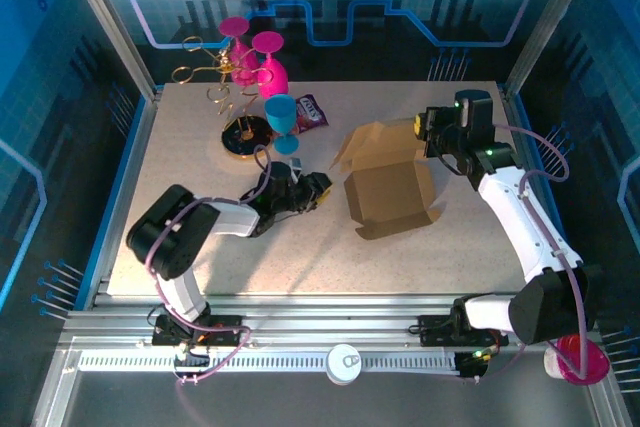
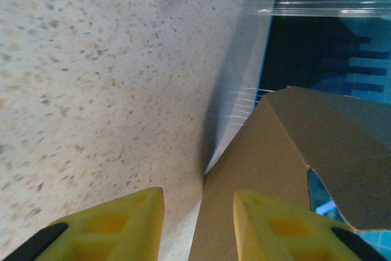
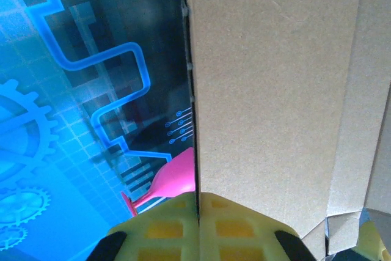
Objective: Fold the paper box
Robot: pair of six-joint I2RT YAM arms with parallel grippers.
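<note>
paper box [image 1: 390, 192]: brown cardboard, just right of tabletop [image 1: 200, 157] centre, clear of all edges. Base panel lies flat and the far panel is lifted.
near edge: small tabs stick out toward the near-right corner.
right fingers [image 1: 424, 130]: at the box's far-right corner. In the right wrist view the yellow fingers [image 3: 183, 224] are pressed together with the raised panel [image 3: 275, 90] edge running into the seam, so they are pinching the cardboard.
left fingers [image 1: 316, 186]: low over the tabletop, at the box's left side. In the left wrist view the fingers [image 2: 137, 215] are spread moderately, with a cardboard wall [image 2: 256, 175] edge sitting in the gap. Can't tell if either finger touches it.
blue goblet [image 1: 282, 115]: upright, toward the far edge, left of the box, well apart from it.
purple packet [image 1: 311, 113]: just beside the blue goblet, on its right.
pink goblets [image 1: 268, 62]: at the far edge, left of centre; one [image 3: 168, 178] shows past the panel in the right wrist view.
gold wire rack [image 1: 205, 72]: far-left area, beside the pink goblets.
</note>
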